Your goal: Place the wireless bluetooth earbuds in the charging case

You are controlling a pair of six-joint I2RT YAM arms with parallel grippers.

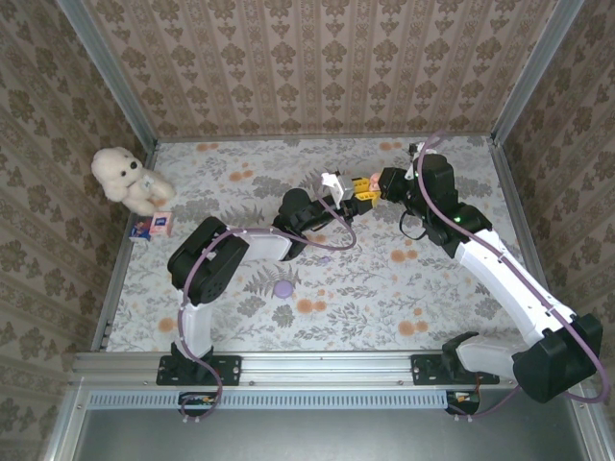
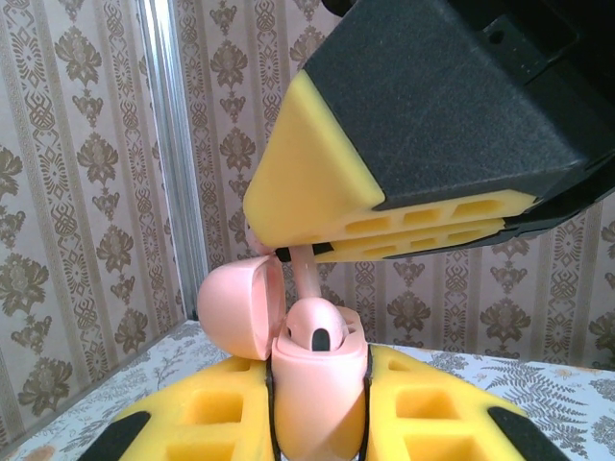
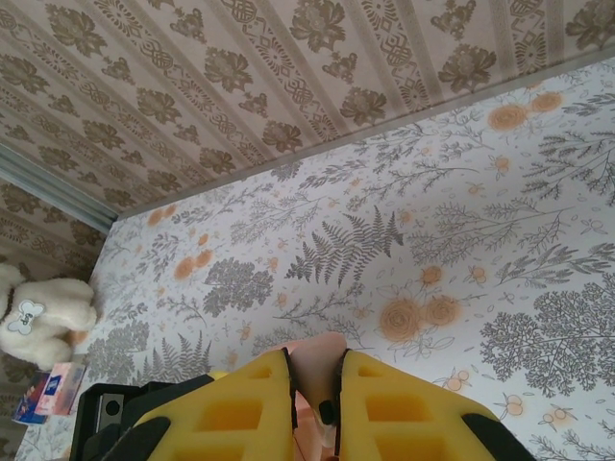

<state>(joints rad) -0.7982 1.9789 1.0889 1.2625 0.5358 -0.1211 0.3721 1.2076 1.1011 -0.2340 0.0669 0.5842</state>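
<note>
Pale pink earbud (image 2: 315,328) at the mouth of the pink charging case (image 2: 322,399), both held aloft over the middle of the table (image 1: 384,307), somewhat toward its far edge.

From the left: cream plush bear (image 1: 125,178) in the far left corner, with a small blue-and-pink box (image 1: 154,226) just beside it along the left edge. Further in, round lilac case (image 1: 282,287) flat near mid-table. Close by, toward the far side, tiny lilac bit (image 1: 324,259), too small to identify.

Then left gripper (image 2: 319,375), jaws clenched on the body of the pink case. Mouth upward, lid (image 2: 235,309) hinged open to the left in the left wrist view. Bulb with a dark opening sitting in the mouth. Thin stem (image 2: 306,276) rising from it, slightly tilted, to the fingertips overhead. Unclear: bulb and stem as one bud, or bulb as a separate bud in its socket.

Rightmost, right gripper (image 3: 315,370), jaws pinched tight on the pink piece, wedged between the yellow pads (image 3: 240,403) in the right wrist view.

By judgement, insertion under way, not yet finished. Long axis near upright, socket directly beneath the right jaws. Next move likely a short push straight down along the stem by the right arm, with the left only steadying. Risk: a tilted entry jamming against rim or lid.
</note>
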